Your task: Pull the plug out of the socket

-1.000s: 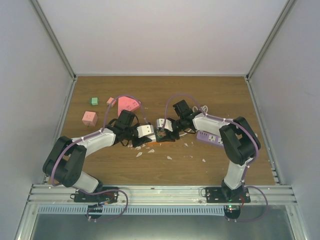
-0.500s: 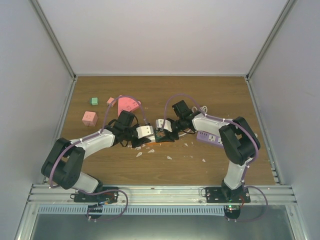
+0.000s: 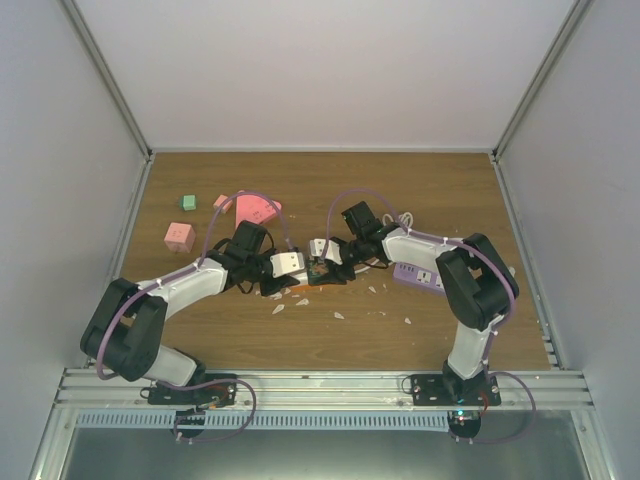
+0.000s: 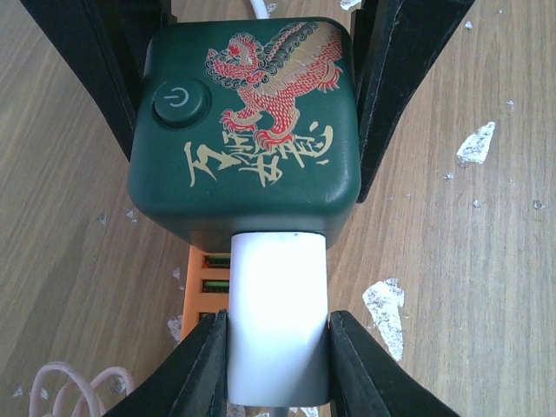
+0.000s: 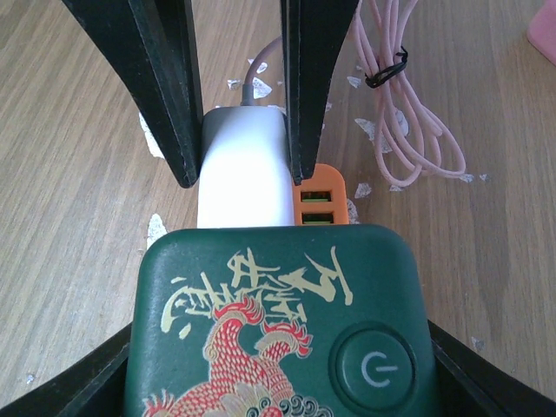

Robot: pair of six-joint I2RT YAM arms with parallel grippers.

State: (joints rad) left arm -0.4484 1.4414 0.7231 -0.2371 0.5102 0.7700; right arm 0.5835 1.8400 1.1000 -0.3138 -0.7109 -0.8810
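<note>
Two black claws met at the middle of the grained wooden table (image 4: 469, 261). The left claw (image 4: 276, 334) was clamped on the smooth white oblong plug (image 4: 278, 304). The right claw (image 5: 280, 339) gripped the socket (image 4: 248, 113), a glossy, round-cornered green block with orange ports.

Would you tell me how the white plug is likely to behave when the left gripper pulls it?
The white plug looks like rigid, smooth plastic: probably stiff, yet it might slip in the left gripper. Seated in the socket block, which the right gripper holds, it will likely resist, then release suddenly.
</note>
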